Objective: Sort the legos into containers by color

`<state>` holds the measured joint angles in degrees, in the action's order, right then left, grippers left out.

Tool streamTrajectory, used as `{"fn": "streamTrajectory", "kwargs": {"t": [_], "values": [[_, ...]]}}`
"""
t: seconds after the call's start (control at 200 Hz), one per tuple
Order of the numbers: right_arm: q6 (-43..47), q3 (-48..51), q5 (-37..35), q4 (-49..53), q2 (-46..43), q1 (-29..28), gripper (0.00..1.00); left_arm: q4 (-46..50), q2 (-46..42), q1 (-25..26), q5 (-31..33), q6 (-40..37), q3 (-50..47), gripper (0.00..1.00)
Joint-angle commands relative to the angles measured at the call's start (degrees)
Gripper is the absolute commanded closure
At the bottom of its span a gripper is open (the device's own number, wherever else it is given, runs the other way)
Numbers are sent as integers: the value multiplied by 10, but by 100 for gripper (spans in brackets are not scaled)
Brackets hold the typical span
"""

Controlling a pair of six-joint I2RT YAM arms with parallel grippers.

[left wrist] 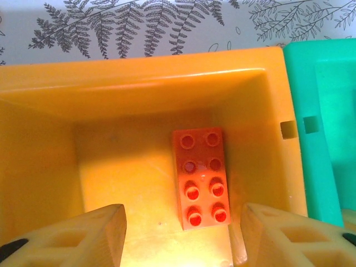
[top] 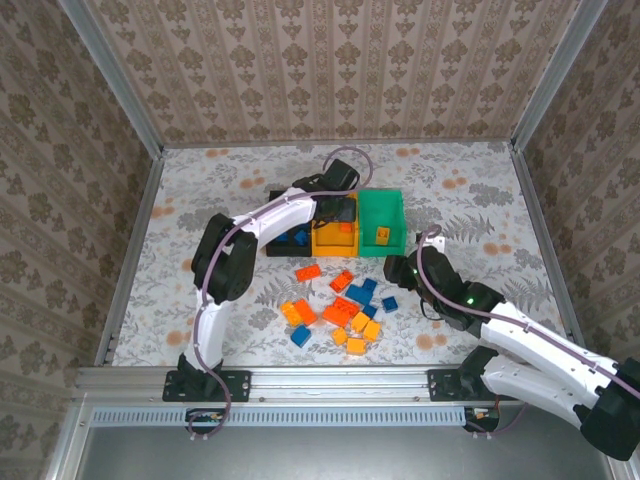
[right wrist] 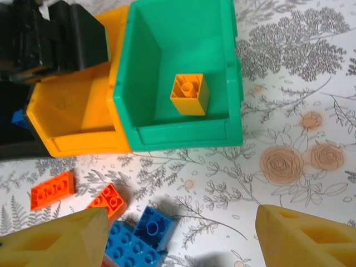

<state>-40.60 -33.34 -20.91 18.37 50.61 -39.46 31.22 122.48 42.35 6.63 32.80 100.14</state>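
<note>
Red-orange brick (left wrist: 201,178) lies studs-up in yellow-orange bin (left wrist: 139,72), long axis pointing away from spread, empty left jaws.

Glossy plastic yellow-orange bin (left wrist: 139,78); smooth studded red-orange brick (left wrist: 201,178).

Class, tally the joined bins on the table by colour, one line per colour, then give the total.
Black bin: 1
Orange bin: 1
Green bin: 1
Total: 3
</note>
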Motion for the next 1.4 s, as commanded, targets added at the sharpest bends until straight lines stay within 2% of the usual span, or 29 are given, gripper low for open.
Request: {"fn": "streamTrajectory", "kwargs": {"t": [0.0,0.185,0.32,0.57,0.8,0.955,1.095,1.245,1.395], "values": [[-15,5,21,34,21,3,29,-15,-57,10,-11,7,-11,40],[-22,6,76,35,115,1,29,-51,-174,37,-18,3,-88,32],[-26,8,99,10,186,-4,29,-77,-265,59,-19,4,-179,18],[-25,-10,98,5,259,-17,31,-92,-424,80,3,42,-375,0],[-38,-6,108,13,286,-30,39,-74,-551,75,51,86,-515,0],[-47,-7,108,15,284,-38,56,-65,-604,47,54,103,-580,0],[-35,-24,111,30,249,-45,66,-61,-648,13,42,111,-642,0],[-9,-79,122,51,224,-52,70,-49,-717,-16,22,121,-699,0],[26,-185,145,37,264,-57,71,-20,-780,-22,10,120,-724,1]]}}
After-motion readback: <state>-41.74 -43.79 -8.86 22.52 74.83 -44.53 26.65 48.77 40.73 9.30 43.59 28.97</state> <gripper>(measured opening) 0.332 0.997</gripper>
